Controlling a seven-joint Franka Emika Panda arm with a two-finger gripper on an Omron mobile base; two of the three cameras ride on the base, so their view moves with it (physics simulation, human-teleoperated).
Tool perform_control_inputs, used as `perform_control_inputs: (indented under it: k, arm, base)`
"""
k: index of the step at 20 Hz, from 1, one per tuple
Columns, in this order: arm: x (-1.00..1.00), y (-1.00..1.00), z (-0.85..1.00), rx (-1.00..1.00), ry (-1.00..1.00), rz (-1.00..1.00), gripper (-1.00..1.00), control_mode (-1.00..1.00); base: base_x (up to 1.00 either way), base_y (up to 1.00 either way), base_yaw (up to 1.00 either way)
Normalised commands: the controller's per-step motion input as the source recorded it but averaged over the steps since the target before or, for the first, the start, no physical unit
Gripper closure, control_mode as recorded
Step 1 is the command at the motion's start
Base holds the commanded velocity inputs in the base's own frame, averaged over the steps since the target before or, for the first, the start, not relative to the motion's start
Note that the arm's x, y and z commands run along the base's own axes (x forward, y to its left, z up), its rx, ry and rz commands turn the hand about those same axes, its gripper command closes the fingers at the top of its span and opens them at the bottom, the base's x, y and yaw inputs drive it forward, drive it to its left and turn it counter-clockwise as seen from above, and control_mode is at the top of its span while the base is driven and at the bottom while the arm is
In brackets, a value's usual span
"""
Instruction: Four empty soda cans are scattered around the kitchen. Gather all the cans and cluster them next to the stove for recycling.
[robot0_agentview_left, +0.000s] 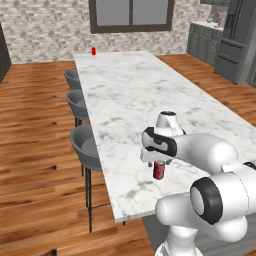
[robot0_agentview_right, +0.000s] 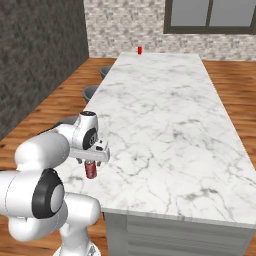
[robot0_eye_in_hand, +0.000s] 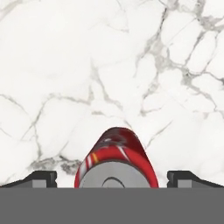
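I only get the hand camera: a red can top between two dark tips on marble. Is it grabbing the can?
Observer: Not yet. From the base views the gripper hangs open straight above the red can, fingers either side, not touching.
Operator: Is the can upright?
Observer: Yes, it stands upright near the near-left edge of the marble island.
Operator: Any other cans around?
Observer: One more, a second red can, stands at the island's far end, below the window.

Bare marble counter (robot0_agentview_left: 150, 95) all around near red can (robot0_agentview_left: 159, 170), stools (robot0_agentview_left: 86, 147) along left edge
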Motion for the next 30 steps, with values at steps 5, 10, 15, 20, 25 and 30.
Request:
perform_control_inputs:
  k: [5,10,15,20,25,30]
  arm:
    - [-0.08,0.00,0.00,0.00,0.00,0.00,-1.00,-1.00]
    - [-0.08,0.00,0.00,0.00,0.00,0.00,-1.00,-1.00]
    - [0.00,0.00,0.00,0.00,0.00,0.00,-1.00,-1.00]
    - [0.00,0.00,-0.01,0.00,0.00,0.00,-1.00,-1.00]
    - [0.00,0.00,-0.08,0.00,0.00,0.00,-1.00,-1.00]
    - [0.00,0.00,-0.11,0.00,0.00,0.00,-1.00,-1.00]
  base:
    - [0.00,0.00,0.00]
    - [0.00,0.00,0.00]
    - [0.00,0.00,0.00]
    - [0.00,0.00,0.00]
    - [0.00,0.00,0.00]
    - [0.00,0.00,0.00]
